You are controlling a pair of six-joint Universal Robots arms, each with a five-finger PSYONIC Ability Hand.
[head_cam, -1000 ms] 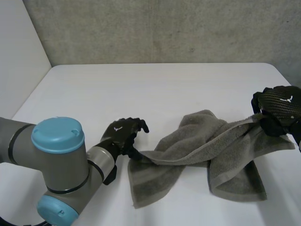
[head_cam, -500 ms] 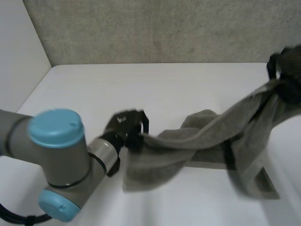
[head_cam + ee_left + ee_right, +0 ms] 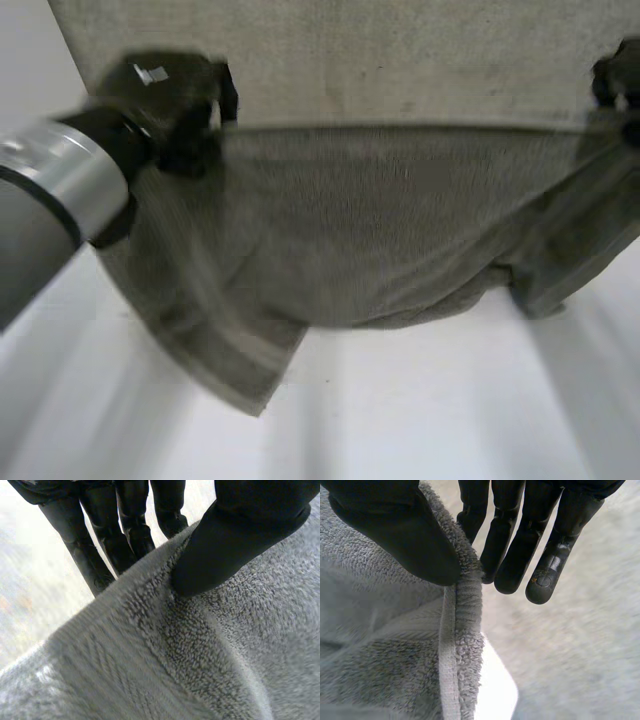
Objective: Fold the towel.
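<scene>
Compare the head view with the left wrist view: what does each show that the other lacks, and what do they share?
Head view: the whole towel stretched between both hands, the right hand at one top corner, the table below. Left wrist view: the thumb pressing the towel's hem against the fingers. Shared: the left hand pinching the towel.

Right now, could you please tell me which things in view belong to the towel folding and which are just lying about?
In the job: towel, held up spread; left hand and right hand, each pinching an end of its upper edge.
Just there: white table; grey wall.
</scene>
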